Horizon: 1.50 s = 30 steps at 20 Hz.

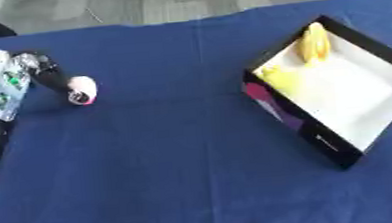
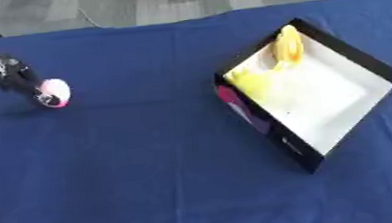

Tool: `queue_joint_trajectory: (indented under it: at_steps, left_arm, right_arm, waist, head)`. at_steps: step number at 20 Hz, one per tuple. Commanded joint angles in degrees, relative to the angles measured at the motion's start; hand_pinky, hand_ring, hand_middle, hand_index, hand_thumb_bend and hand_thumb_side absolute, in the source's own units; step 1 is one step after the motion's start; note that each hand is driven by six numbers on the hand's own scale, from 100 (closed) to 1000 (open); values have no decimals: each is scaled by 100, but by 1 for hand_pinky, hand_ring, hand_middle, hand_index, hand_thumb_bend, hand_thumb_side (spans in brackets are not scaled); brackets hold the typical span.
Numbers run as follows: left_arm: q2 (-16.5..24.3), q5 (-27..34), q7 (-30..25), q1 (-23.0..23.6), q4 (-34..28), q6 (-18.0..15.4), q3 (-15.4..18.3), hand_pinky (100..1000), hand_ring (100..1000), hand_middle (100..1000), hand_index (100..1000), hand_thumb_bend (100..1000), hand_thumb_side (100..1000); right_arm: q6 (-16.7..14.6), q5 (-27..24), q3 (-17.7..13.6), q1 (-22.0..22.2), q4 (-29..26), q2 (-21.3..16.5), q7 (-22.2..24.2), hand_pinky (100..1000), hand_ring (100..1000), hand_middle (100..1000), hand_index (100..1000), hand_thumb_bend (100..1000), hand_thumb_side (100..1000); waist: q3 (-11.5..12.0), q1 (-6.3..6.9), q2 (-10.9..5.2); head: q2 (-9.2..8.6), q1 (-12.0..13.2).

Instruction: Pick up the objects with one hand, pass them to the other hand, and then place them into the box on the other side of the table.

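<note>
Small pink rounded object (image 1: 84, 87) held at far left of blue-clothed desk (image 1: 167, 151), left hand (image 1: 52, 74) curled round it; judged light, smooth, best pinched across middle; black-walled white box (image 1: 348, 159) lies right; right hand unseen

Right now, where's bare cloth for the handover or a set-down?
Widest free patch: the blue tablecloth between the left hand, curled on a pink object, and the box. Near strip is bare too. Crowded: box's far corner, with yellow items.

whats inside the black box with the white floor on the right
Inside the black-walled, white-floored box, yellow objects lie in its far corner. Their exact shapes are unclear. The near wall hides a strip of the floor behind it.
</note>
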Motion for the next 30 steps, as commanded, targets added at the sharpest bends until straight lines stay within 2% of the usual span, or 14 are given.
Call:
queue_joint_trajectory:
  at_steps: [1, 8, 12, 15, 22, 30]
  left_arm:
    - [41, -62, -442, -90, -26, 451, 19, 885, 875, 795, 781, 540, 223]
    - [-26, -22, -409, -61, 69, 464, 14, 882, 873, 793, 759, 475, 186]
    - [-51, -6, -479, -59, 103, 412, 5, 873, 863, 777, 706, 290, 132]
    - [-52, 40, -535, -67, 86, 371, -9, 869, 853, 766, 677, 216, 136]
    - [15, 106, -540, -95, -122, 328, -57, 848, 821, 748, 648, 170, 133]
    - [187, 222, -400, -132, -765, 505, -129, 839, 810, 733, 630, 125, 103]
  right_arm:
    - [-14, 68, -29, -87, -3, -138, 34, 1000, 1000, 1000, 1000, 100, 590]
    - [-33, 98, -21, -90, 10, -126, 70, 1000, 1000, 1000, 1000, 100, 589]
    - [-43, 119, -22, -72, 18, -121, 78, 1000, 1000, 1000, 1000, 100, 580]
    - [-46, 121, -22, -70, 21, -121, 85, 1000, 1000, 1000, 1000, 100, 577]
    - [-64, 111, -19, -44, 24, -136, 97, 1000, 1000, 1000, 1000, 100, 573]
    - [-88, 24, -27, -1, 16, -180, 86, 1000, 1000, 1000, 1000, 100, 566]
  waist:
    - [-6, 12, 17]
    - [-31, 13, 20]
    - [-41, 12, 21]
    - [-42, 11, 15]
    - [-32, -2, -18]
    - [-1, -28, -98]
  head:
    - [-13, 20]
    - [-13, 29]
    - [-13, 43]
    - [-13, 45]
    - [-13, 60]
    - [-13, 81]
